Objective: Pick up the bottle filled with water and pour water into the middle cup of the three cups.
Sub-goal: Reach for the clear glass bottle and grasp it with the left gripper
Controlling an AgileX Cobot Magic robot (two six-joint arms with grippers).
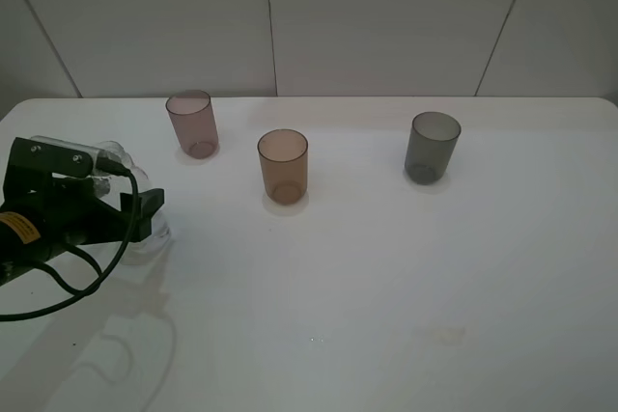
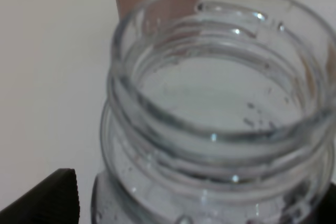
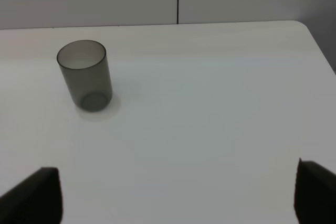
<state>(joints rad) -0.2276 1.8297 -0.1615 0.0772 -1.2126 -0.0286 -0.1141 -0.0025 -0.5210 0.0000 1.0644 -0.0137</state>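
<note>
Exterior high, white table (image 1: 406,287), amber middle cup (image 1: 283,167), pale panelled wall (image 1: 386,16) behind

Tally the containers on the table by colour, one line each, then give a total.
Pinkish-mauve cup: 1
Amber-brown cup: 1
Smoky grey cup: 1
Clear bottle: 1
Total: 4

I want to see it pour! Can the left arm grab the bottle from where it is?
Probably yes. The bottle sits right between the open jaws of the left gripper. A gap shows beside one jaw, and nothing blocks it. Closing should catch it.
</note>
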